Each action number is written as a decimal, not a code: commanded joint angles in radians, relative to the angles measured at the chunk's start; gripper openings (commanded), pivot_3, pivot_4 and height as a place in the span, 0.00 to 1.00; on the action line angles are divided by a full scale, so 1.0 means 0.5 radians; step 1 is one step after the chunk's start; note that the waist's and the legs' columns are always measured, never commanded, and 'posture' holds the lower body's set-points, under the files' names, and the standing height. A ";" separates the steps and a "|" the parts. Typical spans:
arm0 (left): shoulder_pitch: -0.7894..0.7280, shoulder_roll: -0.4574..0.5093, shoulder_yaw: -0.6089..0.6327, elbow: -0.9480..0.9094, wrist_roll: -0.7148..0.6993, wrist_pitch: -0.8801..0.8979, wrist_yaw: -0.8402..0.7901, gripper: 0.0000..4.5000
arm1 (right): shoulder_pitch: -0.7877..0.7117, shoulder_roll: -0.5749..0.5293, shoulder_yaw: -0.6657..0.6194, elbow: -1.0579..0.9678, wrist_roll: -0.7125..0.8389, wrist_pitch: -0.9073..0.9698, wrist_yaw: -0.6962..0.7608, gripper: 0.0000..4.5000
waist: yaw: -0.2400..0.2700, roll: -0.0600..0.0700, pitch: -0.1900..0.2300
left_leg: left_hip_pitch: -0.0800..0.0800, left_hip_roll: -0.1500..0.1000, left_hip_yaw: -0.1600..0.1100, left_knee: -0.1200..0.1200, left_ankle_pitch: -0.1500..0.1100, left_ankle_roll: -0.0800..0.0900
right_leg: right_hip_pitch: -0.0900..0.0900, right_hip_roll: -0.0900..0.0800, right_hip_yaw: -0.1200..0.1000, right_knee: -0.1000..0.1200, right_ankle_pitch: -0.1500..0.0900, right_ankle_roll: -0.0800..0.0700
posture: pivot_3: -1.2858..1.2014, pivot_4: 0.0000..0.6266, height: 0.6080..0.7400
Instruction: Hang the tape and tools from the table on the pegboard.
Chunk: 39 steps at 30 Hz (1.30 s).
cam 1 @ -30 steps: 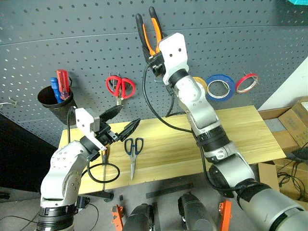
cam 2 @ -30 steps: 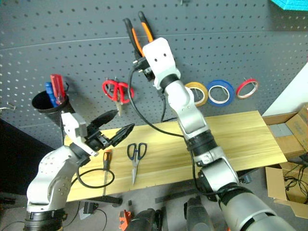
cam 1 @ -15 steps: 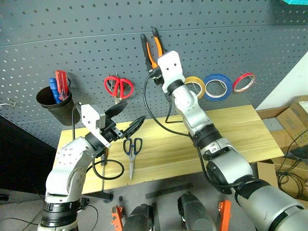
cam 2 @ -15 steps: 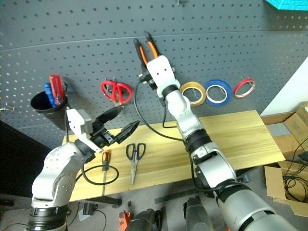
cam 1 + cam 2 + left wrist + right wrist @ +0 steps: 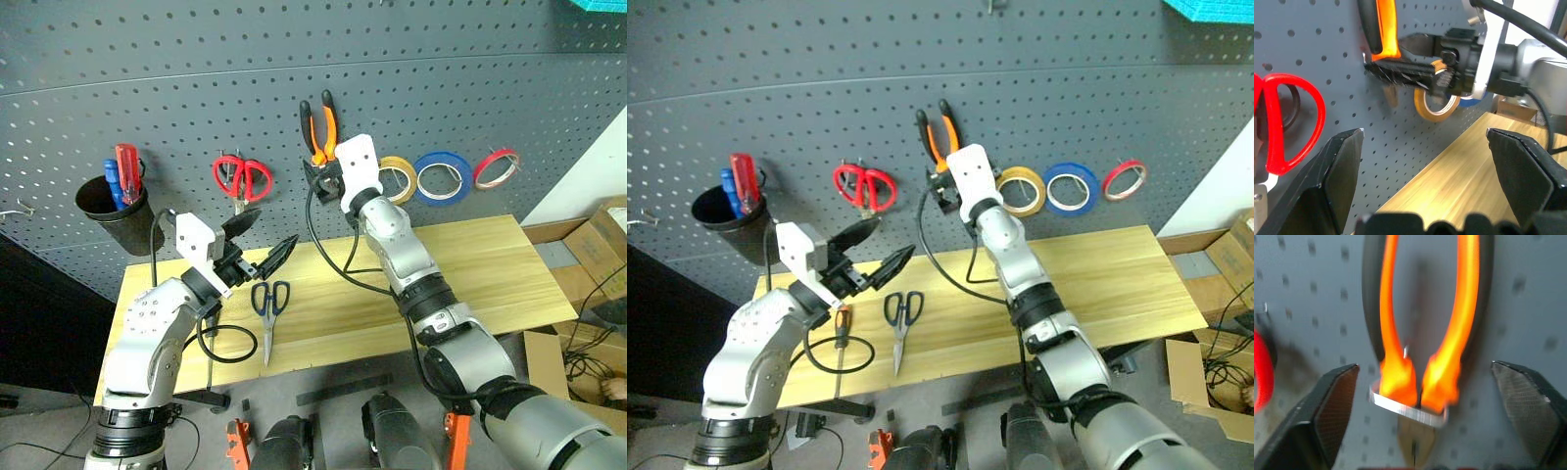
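While the pliers [image 5: 319,125] are hanging on the pegboard [image 5: 470,88] with their handles up, your right gripper [image 5: 1420,396] is sitting just below them with its fingers spread wide on either side, gripping nothing. The yellowish tape [image 5: 399,178] is hanging just to the right of the pliers, beside a blue tape ring [image 5: 447,177] and a red tape ring [image 5: 498,167], so two of the task's things are looking done. Your left gripper [image 5: 263,244] is hovering over the left part of the tabletop [image 5: 470,274], fingers also wide apart and empty. Still lying flat on the wood are the blue-handled scissors [image 5: 270,309], just beneath that gripper, and the thin screwdriver [image 5: 841,345] further left; both are waiting to be hung. Further left on the board, red-handled scissors [image 5: 244,178] are hanging on a hook and a black cup [image 5: 115,210] is holding red and blue screwdrivers. Cardboard boxes [image 5: 602,255] are standing on the floor past the tabletop's right end.
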<state>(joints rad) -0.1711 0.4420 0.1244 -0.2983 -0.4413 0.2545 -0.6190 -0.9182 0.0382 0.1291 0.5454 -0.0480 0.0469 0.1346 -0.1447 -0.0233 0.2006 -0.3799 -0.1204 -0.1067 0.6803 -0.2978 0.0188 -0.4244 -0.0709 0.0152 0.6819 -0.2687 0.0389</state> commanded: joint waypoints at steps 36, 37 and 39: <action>-0.240 -0.516 -0.328 0.815 0.641 1.424 1.092 0.92 | 0.857 -0.895 0.186 -2.236 1.062 2.010 0.954 1.00 | 0.118 -0.001 0.000 | 0.000 0.013 0.006 0.000 0.000 -0.002 | 0.002 0.006 -0.006 -0.005 0.007 -0.005 | 0.43 0.31 1.00; -0.240 -0.516 -0.334 0.826 0.646 1.407 1.084 0.87 | 0.859 -0.899 0.175 -2.237 1.070 2.016 0.952 1.00 | 0.118 -0.001 0.000 | 0.000 0.013 0.007 0.000 0.000 -0.002 | 0.002 0.006 -0.006 -0.005 0.007 -0.005 | 0.43 0.31 1.00; -0.234 -0.511 -0.343 0.853 0.657 1.382 1.071 0.76 | 0.863 -0.906 0.153 -2.240 1.089 2.029 0.944 1.00 | 0.119 -0.001 0.000 | 0.000 0.013 0.007 0.000 0.000 -0.002 | 0.002 0.006 -0.006 -0.005 0.007 -0.005 | 0.43 0.31 1.00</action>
<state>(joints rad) -0.2919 0.1885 -0.0412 0.1162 -0.1218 0.9568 -0.0767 -0.4842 -0.4124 0.2309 -0.5407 0.4742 1.0594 0.6090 -0.0853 -0.0237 0.2006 -0.3799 -0.1139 -0.1032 0.6803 -0.2979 0.0181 -0.4232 -0.0680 0.0124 0.6793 -0.2651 0.0363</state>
